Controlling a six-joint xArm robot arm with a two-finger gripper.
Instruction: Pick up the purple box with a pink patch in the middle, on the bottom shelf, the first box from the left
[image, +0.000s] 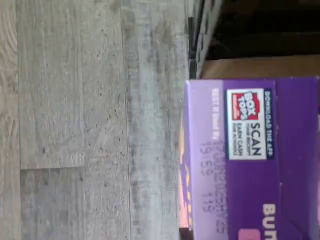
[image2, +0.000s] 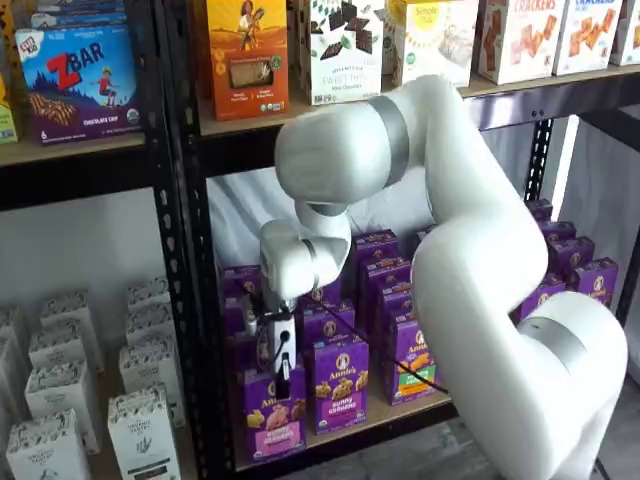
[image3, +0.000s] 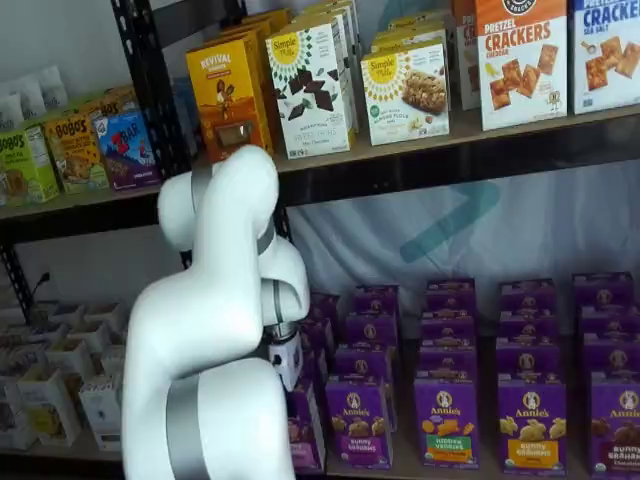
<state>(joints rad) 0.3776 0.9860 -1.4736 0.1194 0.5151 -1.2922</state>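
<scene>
The purple box with the pink panel stands upright at the front left end of the bottom shelf. In a shelf view the gripper hangs right over its top front edge, its white body above and black fingers down against the box. No gap between the fingers shows, and I cannot tell if they grip. In a shelf view the arm hides most of the gripper's white body and the box. The wrist view shows the box's purple top close up, with a Box Tops label.
More purple Annie's cartons stand beside it, one with a purple panel and one with a green-orange panel, with rows behind. A black upright stands close on the left. White cartons fill the neighbouring rack. Grey plank floor lies below.
</scene>
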